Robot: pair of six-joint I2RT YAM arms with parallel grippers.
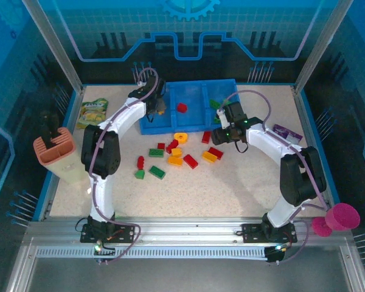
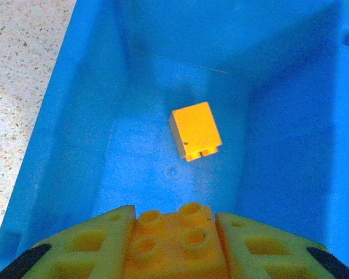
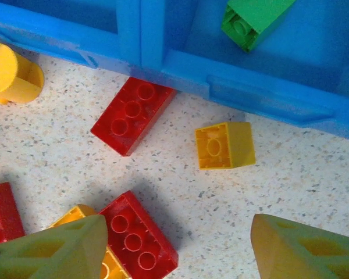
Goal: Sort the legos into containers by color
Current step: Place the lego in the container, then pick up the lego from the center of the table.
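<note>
About to drop an orange brick into the tray's left compartment.
The orange brick (image 2: 173, 238) sits clamped in the left gripper (image 1: 157, 106) above the blue tray (image 2: 70, 128), where another orange one (image 2: 195, 131) lies; next it likely needs releasing. The right gripper (image 3: 177, 235) hangs open over loose bricks (image 3: 134, 115) on the counter (image 3: 291, 192).

I get bright, even overhead light on the counter (image 1: 231, 188), with soft shadows under the arms (image 1: 118, 131). The left wrist picture is washed in saturated blue. Close up, the right pincer (image 3: 177, 232) looks blurred at its edges.
</note>
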